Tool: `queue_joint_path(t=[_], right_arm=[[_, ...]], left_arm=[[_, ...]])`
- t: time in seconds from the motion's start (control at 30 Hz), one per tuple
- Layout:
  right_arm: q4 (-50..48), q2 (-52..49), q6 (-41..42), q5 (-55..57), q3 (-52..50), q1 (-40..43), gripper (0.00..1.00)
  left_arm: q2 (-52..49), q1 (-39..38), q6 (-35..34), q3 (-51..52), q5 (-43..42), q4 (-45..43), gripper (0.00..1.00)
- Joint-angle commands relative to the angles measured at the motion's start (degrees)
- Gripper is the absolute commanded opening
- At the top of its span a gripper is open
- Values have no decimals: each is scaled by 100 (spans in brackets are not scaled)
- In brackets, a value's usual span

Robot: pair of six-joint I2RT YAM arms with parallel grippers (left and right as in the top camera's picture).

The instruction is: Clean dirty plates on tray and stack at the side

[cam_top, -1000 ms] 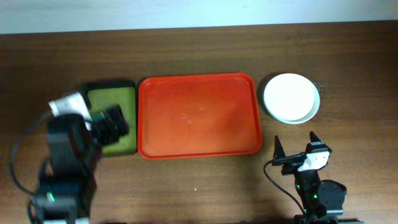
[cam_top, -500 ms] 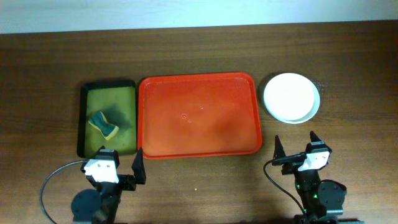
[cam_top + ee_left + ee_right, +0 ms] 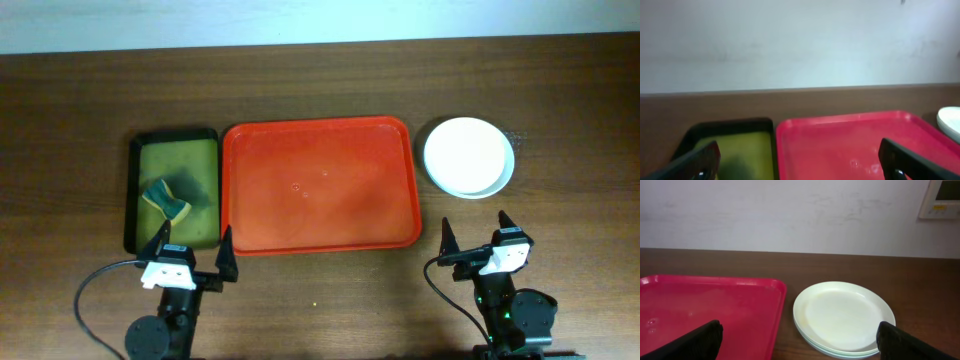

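The plates (image 3: 468,157) sit in one stack on the table right of the red tray (image 3: 320,187), cream white one on top; in the right wrist view the stack (image 3: 844,317) shows thin edges of others beneath. The tray has no plates on it and also shows in the left wrist view (image 3: 840,145) and the right wrist view (image 3: 705,310). My left gripper (image 3: 190,252) is open and empty at the front left, near the tray's front left corner. My right gripper (image 3: 477,235) is open and empty in front of the plate stack.
A smaller black-rimmed olive-green tray (image 3: 137,190) lies left of the red tray and holds a yellow and blue-green sponge (image 3: 167,200). A pale wall runs behind the table's far edge.
My left arm has drawn back from the green tray, where the sponge now lies, to just in front of that tray. The right arm has not moved.
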State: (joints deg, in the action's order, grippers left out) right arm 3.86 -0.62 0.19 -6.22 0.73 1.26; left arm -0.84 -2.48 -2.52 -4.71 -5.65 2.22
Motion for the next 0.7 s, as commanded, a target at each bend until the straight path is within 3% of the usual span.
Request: queue_joint_path(t=[0.0,0.13,0.33,0.37,0.53,0.67], right_arm=[[22,42,11,48,-42,26,99],[22,42,11,48,-42,26,99],[24,42,11,48,-42,26,99],[22,42,11,48,-42,26,99],[24,42,11,48,-42,26,98],[24,42,11,48,-42,26,99]], left_arm=[[57,33,111,417,-28,-417,99],[57,42,111,424,376,-588,99],[57,42,111,424,48,-2052,99],[57,42,227,424,50,-1980,99],[57,42,570,424,264,168,99],[57,164,566,424,415,240,99]])
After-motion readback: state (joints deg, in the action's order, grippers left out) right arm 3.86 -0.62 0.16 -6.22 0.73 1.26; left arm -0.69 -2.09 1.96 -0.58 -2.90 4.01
